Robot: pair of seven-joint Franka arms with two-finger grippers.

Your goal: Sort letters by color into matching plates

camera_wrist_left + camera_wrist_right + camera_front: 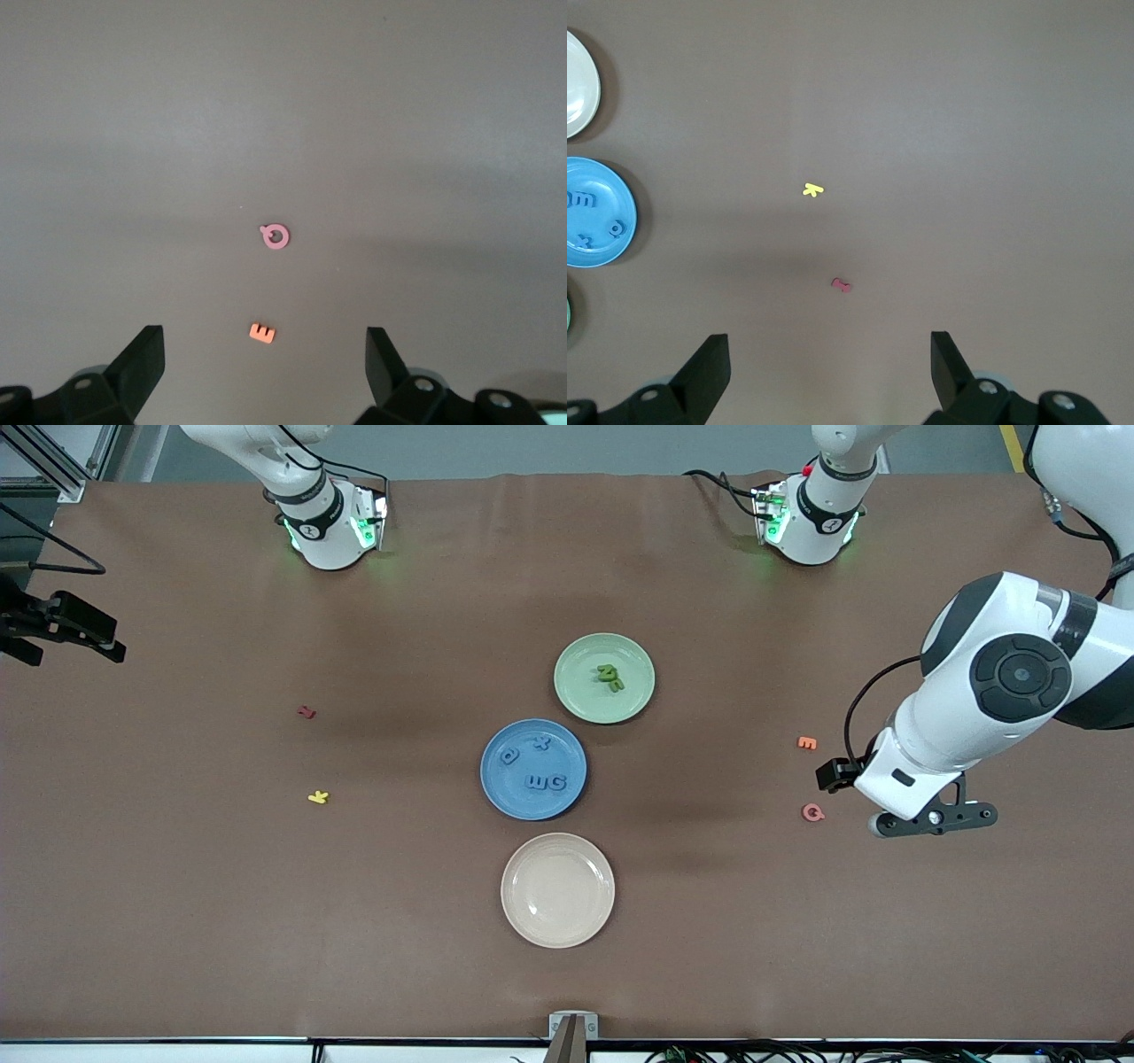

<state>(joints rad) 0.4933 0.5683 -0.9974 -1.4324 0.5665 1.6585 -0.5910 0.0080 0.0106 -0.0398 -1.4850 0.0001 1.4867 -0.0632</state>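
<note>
Left gripper (261,376): jaws spread wide, empty, over bare table beside the pink letter (812,812) and orange letter (807,742). Right gripper (828,376): also wide, empty, waiting. We judge sorting done; keep clear of both plates. Blue letters (543,781) lie in the blue plate (496,788), green letters (610,677) in the green plate (576,691): small, chunky.

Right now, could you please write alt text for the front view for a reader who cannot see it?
Three plates line the middle of a brown table: a green plate holding green letters, a blue plate holding blue letters, and a cream plate nearest the camera. The left hand, open, hovers beside a pink letter.
</note>
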